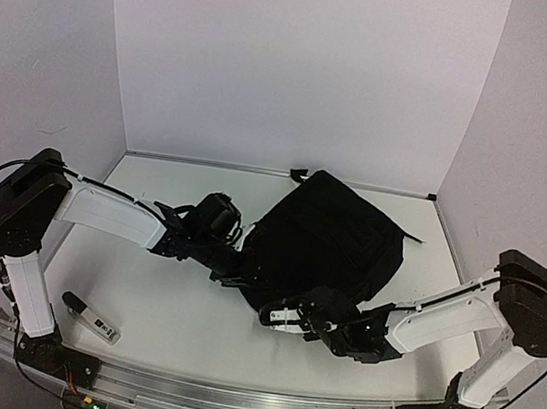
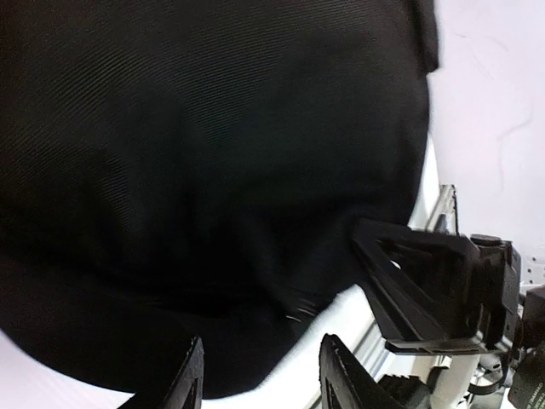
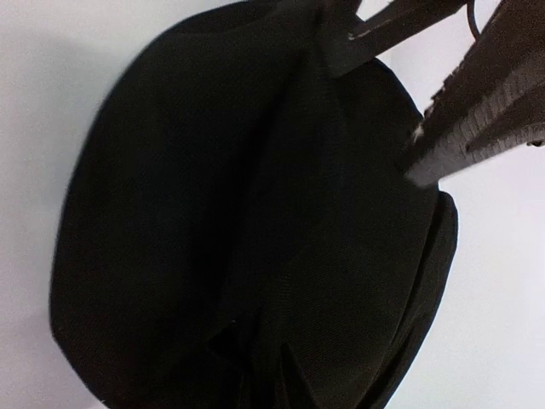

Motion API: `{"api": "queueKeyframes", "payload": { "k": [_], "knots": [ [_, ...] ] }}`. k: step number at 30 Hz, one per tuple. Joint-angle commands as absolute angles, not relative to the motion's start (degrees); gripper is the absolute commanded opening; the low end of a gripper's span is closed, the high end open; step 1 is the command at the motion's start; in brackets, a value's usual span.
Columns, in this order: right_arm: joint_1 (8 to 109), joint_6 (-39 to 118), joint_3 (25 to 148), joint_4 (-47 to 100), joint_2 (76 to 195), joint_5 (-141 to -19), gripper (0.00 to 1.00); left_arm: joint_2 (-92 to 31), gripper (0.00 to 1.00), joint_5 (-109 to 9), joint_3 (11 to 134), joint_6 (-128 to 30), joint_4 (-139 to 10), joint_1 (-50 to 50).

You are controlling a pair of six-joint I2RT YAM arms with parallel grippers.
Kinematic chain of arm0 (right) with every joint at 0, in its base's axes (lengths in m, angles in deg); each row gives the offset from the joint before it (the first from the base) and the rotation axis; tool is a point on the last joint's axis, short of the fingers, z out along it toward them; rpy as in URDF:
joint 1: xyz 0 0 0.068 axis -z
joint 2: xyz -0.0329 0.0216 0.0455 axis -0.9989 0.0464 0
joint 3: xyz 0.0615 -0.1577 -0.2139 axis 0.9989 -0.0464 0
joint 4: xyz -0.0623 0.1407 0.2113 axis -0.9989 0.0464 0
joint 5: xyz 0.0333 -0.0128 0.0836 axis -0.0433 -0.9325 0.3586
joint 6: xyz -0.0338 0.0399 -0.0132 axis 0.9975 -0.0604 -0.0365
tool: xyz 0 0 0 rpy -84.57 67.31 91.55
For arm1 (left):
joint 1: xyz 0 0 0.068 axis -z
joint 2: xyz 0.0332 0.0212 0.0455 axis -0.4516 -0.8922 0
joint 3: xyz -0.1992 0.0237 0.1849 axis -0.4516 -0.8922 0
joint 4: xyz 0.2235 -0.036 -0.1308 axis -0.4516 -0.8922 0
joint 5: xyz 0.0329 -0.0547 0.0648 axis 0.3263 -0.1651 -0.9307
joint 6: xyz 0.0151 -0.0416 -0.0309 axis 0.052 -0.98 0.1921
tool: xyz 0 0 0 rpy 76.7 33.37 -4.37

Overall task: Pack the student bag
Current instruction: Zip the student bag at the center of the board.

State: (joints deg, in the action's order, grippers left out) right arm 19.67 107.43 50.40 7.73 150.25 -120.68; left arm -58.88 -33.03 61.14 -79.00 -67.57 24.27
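The student bag (image 1: 328, 234) is a large black fabric backpack lying flat on the white table, with its loop (image 1: 300, 174) at the far end. My left gripper (image 1: 233, 268) is at the bag's near-left edge. In the left wrist view it (image 2: 264, 379) stands open, with the bag's edge (image 2: 213, 256) between and ahead of its fingers. My right gripper (image 1: 275, 317) is at the bag's near edge. In the right wrist view its dark fingertips (image 3: 252, 344) sit a little apart against the black fabric (image 3: 213, 213), and nothing shows whether they hold any.
A small black and white marker-like object (image 1: 89, 316) lies near the table's front left, beside the left arm's base. White walls close in the table at the back and both sides. An aluminium rail (image 1: 248, 398) runs along the near edge.
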Motion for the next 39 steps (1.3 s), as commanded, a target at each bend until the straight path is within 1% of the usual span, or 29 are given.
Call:
{"api": "queueKeyframes", "payload": {
  "k": [1,2,5,7,10,14,17,19,21,26,29,31,34,39],
  "knots": [
    [15.74,106.1,47.86,13.98,148.13,-117.37,0.27,-61.61,0.43,-34.32,59.44,-80.35,-68.07,22.77],
    [15.29,103.17,48.39,19.59,147.14,-114.28,0.3,-62.27,0.42,-34.58,59.45,-80.32,-68.31,22.74],
    [15.07,96.09,51.1,31.12,144.68,-105.73,0.31,-63.67,0.37,-35.33,59.62,-80.49,-69.42,22.35],
    [15.12,94.55,51.4,34.36,143.67,-102.59,0.32,-63.91,0.35,-35.55,59.64,-80.33,-69.79,22.29],
    [15.05,92.48,52.24,37.91,142.73,-101.84,0.31,-63.91,0.31,-36.24,60.76,-78.57,-71.86,22.56],
    [15.65,87.42,53.33,40.49,137.7,-98.81,0.32,-63.87,0.25,-41.57,63.48,-74.31,-79.12,24.76],
    [19.46,82.88,55.66,43.26,133.77,-93.72,0.34,-63.66,0.17,-41.86,62.58,-73.4,-80.1,25.39],
    [23.25,80.04,57.4,44.82,131.54,-89.75,0.36,-63.71,0.16,-42.71,62.35,-72.44,-81.08,26.26],
    [27.38,77.09,59.05,46.09,129.14,-84.71,0.38,-63.26,0.19,-43.29,62.48,-71.2,-81.67,27.19],
    [33.1,70.18,62.47,47.99,126.31,-78.29,0.44,-60.88,0.32,-46.94,65.93,-67.01,-85.5,30.18],
    [35.88,65.89,63.55,48.32,126.51,-75.27,0.44,-59.17,0.41,-48.77,69.43,-65.44,-87.22,31.32],
    [38.19,63.12,63.93,48.24,126.61,-72.81,0.44,-58.25,0.45,-49.44,70.9,-65.48,-87.28,31.34],
    [42.08,58.83,64.66,48.21,126.2,-69.37,0.44,-57.89,0.49,-50.99,73.6,-65.8,-88.71,31.47],
    [45.79,54.44,65.74,48.2,126.05,-66.15,0.44,-61.52,0.51,-52.66,80.6,-65.65,-94.34,32.69]
  ]
}}
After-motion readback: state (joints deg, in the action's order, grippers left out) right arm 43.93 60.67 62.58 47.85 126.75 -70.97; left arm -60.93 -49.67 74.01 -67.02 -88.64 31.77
